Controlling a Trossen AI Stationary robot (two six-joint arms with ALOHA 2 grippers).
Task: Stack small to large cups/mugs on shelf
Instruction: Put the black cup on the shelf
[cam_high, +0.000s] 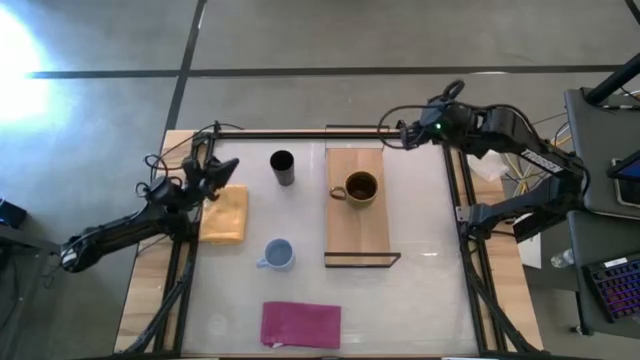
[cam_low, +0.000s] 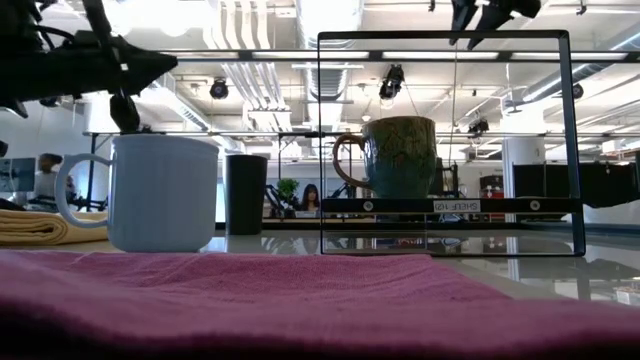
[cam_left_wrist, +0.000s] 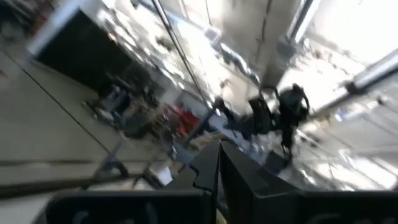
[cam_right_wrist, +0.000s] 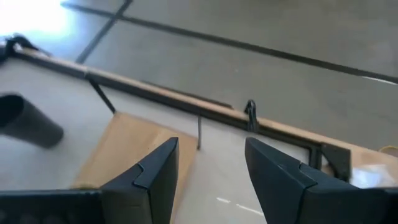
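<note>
The brown mug (cam_high: 360, 187) stands upright on the far half of the light-wood shelf (cam_high: 357, 235); it also shows in the low view (cam_low: 398, 155). The black cup (cam_high: 282, 167) stands on the table left of the shelf. The light blue mug (cam_high: 277, 254) stands nearer the front, handle to the left. My left gripper (cam_high: 222, 168) is shut and empty, above the far end of the yellow cloth (cam_high: 224, 213). My right gripper (cam_high: 393, 135) is open and empty, raised above the shelf's far right corner; its wrist view (cam_right_wrist: 211, 168) shows the shelf (cam_right_wrist: 127, 155) and the black cup (cam_right_wrist: 28, 121).
A magenta cloth (cam_high: 300, 325) lies at the table's front edge. The shelf's thin black frame (cam_low: 570, 140) rises upright at its near end. Black rails run along the table's left, right and far edges. Bare table lies between the blue mug and the shelf.
</note>
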